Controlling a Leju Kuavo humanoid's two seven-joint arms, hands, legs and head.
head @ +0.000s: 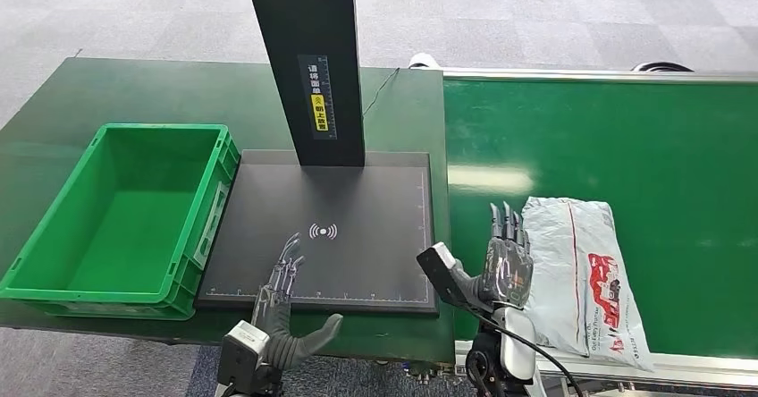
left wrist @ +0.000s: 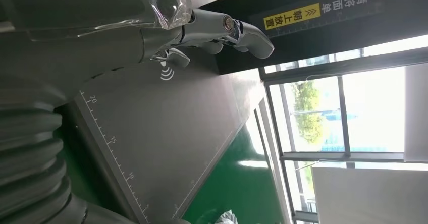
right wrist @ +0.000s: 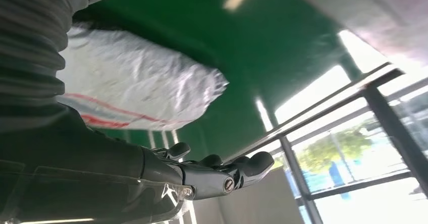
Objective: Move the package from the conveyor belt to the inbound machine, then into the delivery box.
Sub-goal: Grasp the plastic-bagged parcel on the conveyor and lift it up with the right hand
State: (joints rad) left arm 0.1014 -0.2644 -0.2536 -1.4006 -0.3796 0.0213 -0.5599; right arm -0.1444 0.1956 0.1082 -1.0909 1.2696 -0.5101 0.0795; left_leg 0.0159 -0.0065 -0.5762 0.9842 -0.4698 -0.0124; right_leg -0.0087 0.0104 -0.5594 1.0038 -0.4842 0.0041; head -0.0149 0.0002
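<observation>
Grey carpet lies beyond our dark green worktop (head: pixel 107 93), where an empty green plastic crate (head: pixel 125 218) sits at the left edge beside the flat black scanning plate (head: pixel 357 200) with its upright black post (head: pixel 308 57). On the green conveyor belt (head: pixel 626 138) to the right, near its front edge, lies the crumpled white plastic mailer package (head: pixel 585 272) with red print. Our right hand (head: pixel 507 258) hovers just beside the package, fingers straight and apart, holding nothing. Our left hand (head: pixel 282 303) hangs over the plate's front edge, likewise spread and empty.
</observation>
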